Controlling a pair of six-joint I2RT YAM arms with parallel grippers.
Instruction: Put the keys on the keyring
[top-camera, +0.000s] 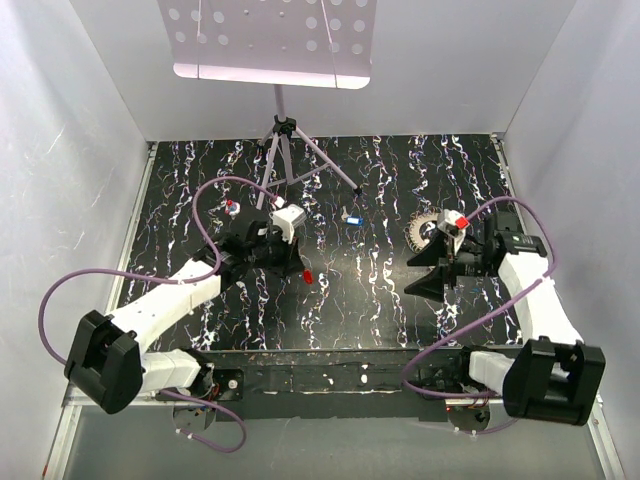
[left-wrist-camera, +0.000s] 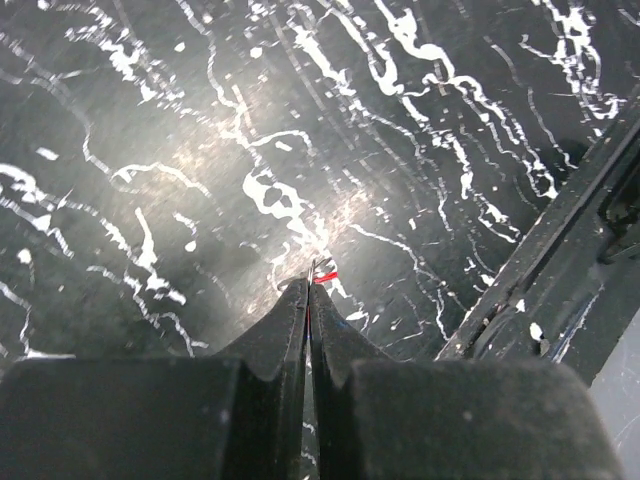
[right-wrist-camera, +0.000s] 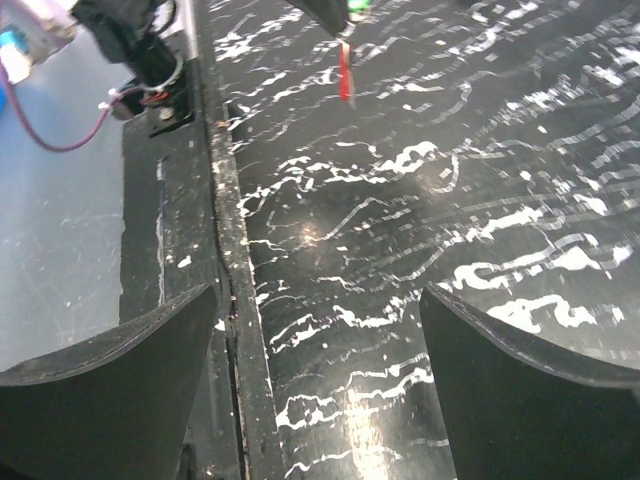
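Because the small red-headed plastic key (left-wrist-camera: 322, 275) is pinched only at the very tips of the left gripper (left-wrist-camera: 308, 290), whose fingers are pressed together on it, it could twist or drop out if it is pushed against anything. The right gripper (right-wrist-camera: 318, 295) is spread wide with nothing between its fingers, well above the black white-veined tabletop (top-camera: 370, 290).

In the overhead view the broad beige keyring (top-camera: 424, 228) with small loops round its edge lies flat on the tabletop at about 12 o'clock from the right gripper, untouched. A ring lying flat is hard to grip. A nudge from a finger would probably slide it rather than lift it, and threading against an unheld ring would likely just shove it away.

The right wrist covers the keyring's 3 o'clock side, and neither wrist view shows the ring, so any opening in it cannot be made out. The red key's shank and hole are too small to read. A tiny blue-headed key (top-camera: 352, 218) lies at 9 o'clock from the ring, its lie unclear.
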